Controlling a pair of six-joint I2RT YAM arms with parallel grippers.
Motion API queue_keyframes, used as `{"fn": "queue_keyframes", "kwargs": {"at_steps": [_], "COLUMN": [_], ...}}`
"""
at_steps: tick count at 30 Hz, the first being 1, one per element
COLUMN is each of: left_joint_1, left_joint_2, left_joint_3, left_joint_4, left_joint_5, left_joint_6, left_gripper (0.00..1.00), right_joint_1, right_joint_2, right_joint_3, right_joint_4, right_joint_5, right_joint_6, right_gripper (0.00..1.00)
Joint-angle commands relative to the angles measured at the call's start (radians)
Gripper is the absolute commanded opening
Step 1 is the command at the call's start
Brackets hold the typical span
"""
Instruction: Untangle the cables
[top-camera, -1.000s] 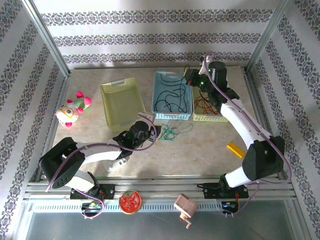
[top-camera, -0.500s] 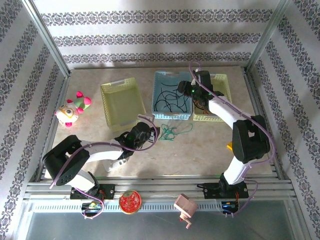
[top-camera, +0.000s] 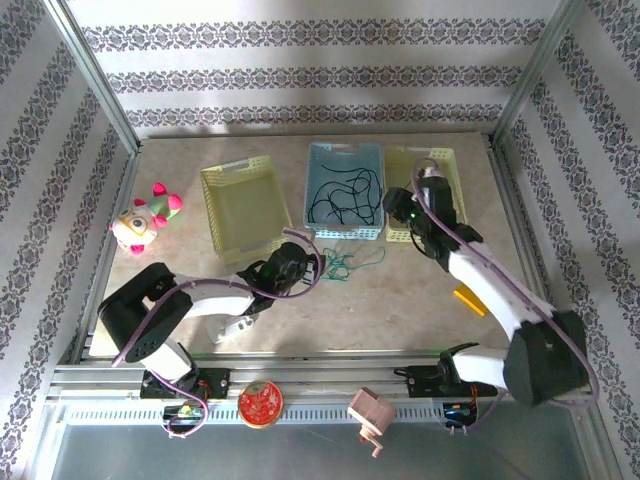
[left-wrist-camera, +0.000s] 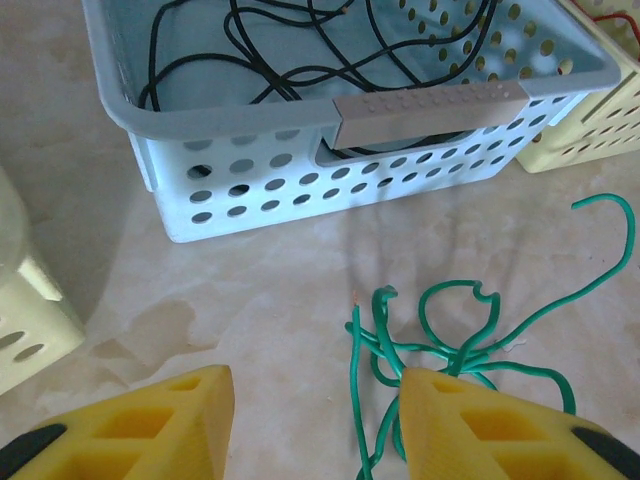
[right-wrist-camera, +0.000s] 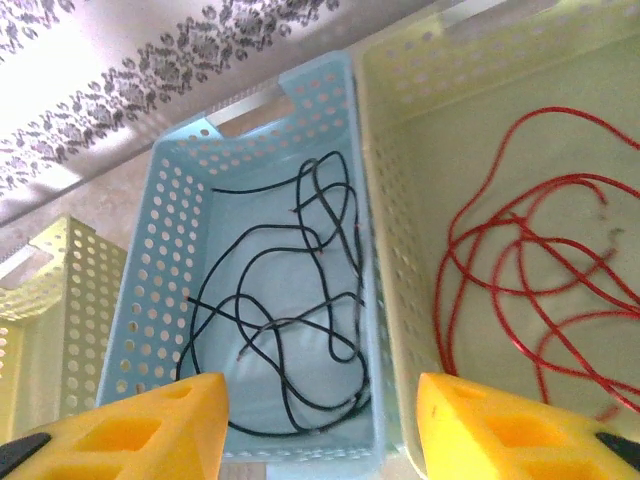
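Since the black cable (right-wrist-camera: 300, 320) lies in the blue basket (right-wrist-camera: 150, 300) and the red cable (right-wrist-camera: 500, 290) in the adjacent yellow basket (right-wrist-camera: 400, 200), the right hand (right-wrist-camera: 320, 405) hangs released and empty above them; the left hand (left-wrist-camera: 312, 400), likewise released, hovers at the green cable (left-wrist-camera: 458, 352) on the table (left-wrist-camera: 250, 340), presumably for pickup.

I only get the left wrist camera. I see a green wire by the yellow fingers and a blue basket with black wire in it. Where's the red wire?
Observer: The red cable lies looped in the yellow basket just right of your blue basket.
Operator: What's the other arm doing?
Observer: The right gripper hangs at the near end of those two baskets, jaws open, holding nothing.
Operator: Is anything far over on the left?
Observer: A plush toy sits left of a second yellow basket.
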Motion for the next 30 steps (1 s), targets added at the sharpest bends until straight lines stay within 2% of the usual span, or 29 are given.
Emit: {"fn": "queue_keyframes", "kwargs": {"at_steps": [1,5,9,16,24,30], "left_joint_1": [0.012,0.012,0.012,0.011,0.009,0.007], "left_joint_2": [0.028,0.051,0.071,0.092,0.102,0.105], "left_joint_3": [0.030,0.046,0.064,0.077,0.076,0.075], "left_joint_4": [0.042,0.047,0.047,0.048,0.051,0.051], "left_joint_5": [0.026,0.045,0.063,0.093,0.107,0.110], "left_joint_6": [-0.017,-0.021,-0.021,-0.038,-0.046,-0.045], "left_gripper": [0.47,0.48,0.48,0.50,0.51,0.51], "right_joint_1": [0.027,0.082,0.119,0.120,0.145,0.172], "right_joint_2": [-0.110,-0.238,-0.255,-0.150,-0.016,0.053], "right_joint_3": [-0.126,-0.265,-0.342,-0.368,-0.312,-0.272], "right_joint_4": [-0.045,-0.066,-0.080,0.000,0.065,0.077], "right_joint_5": [0.076,0.101,0.091,0.053,-0.013,-0.011], "right_joint_6": [0.113,0.241,0.310,0.375,0.326,0.290], "right_gripper": [0.53,0.53,0.54,0.53,0.52,0.51]}}
